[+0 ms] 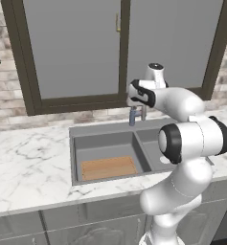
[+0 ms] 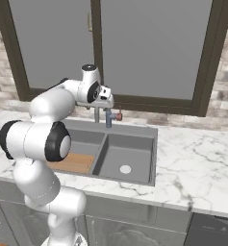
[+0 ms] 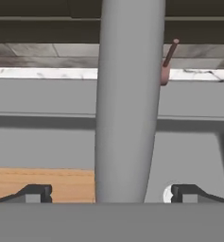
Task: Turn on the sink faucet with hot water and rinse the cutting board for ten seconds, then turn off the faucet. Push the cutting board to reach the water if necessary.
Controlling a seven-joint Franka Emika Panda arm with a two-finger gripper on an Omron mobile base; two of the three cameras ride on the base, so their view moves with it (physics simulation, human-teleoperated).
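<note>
The sink faucet (image 3: pixel 125 99) rises close in front of the hand, its grey spout standing between the fingertips of my open gripper (image 3: pixel 112 194). The small reddish lever (image 3: pixel 168 59) sticks out to the spout's upper right in the hand view. From the base views, my gripper (image 1: pixel 133 106) (image 2: pixel 107 106) hangs just above the faucet base (image 1: pixel 133 117) (image 2: pixel 108 118) at the back of the sink (image 1: pixel 75 158) (image 2: pixel 153 158). The light-brown cutting board (image 1: pixel 109 168) (image 2: pixel 73 163) (image 3: pixel 42 182) lies flat in the left basin. The water is out of view.
White marble counter (image 1: pixel 28 167) (image 2: pixel 197 163) surrounds the sink. A dark-framed window (image 1: pixel 76 48) (image 2: pixel 149 48) stands right behind the faucet. The right basin has a round white drain (image 2: pixel 125 169). My own arm (image 1: pixel 191 139) rises over the sink's right part.
</note>
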